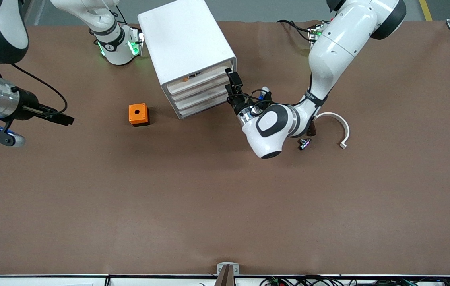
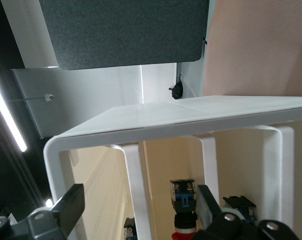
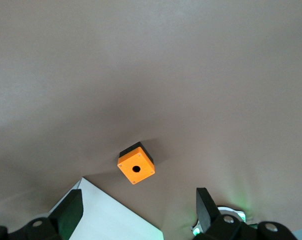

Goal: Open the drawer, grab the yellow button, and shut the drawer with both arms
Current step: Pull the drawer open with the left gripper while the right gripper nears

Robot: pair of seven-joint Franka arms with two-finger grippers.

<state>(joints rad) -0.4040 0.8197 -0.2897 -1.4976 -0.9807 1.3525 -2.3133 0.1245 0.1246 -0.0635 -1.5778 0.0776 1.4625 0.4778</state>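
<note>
The right gripper point(image 1: 63, 118) hangs over the table at the right arm's end, well apart from everything, and that arm is moving. In its wrist view the two fingers point(image 3: 70, 212) stand wide apart with nothing between them. An orange cube point(image 1: 138, 114) with a hole in its top sits on the table between that gripper and the cabinet point(image 1: 185, 43).

The cabinet is a tall white box whose four stacked drawers face the front camera and the left arm's end. The drawer point(image 1: 203, 76) at the top lies in line with the three beneath it. A small orange speck, the button point(image 1: 185, 79), shows inside it toward its right-arm end.

The left gripper point(image 1: 233, 82) is at the opposite end of that drawer's front, right up against the cabinet's corner, so the button lies well along the drawer from the fingers. I cannot tell whether they touch the drawer. In the left wrist view the fingers point(image 2: 70, 206) are spread open, empty, with the cabinet's white frame close before them.

A small dark metal part point(image 1: 304, 143) and a white curved piece point(image 1: 339, 128) lie by the left arm's wrist.
</note>
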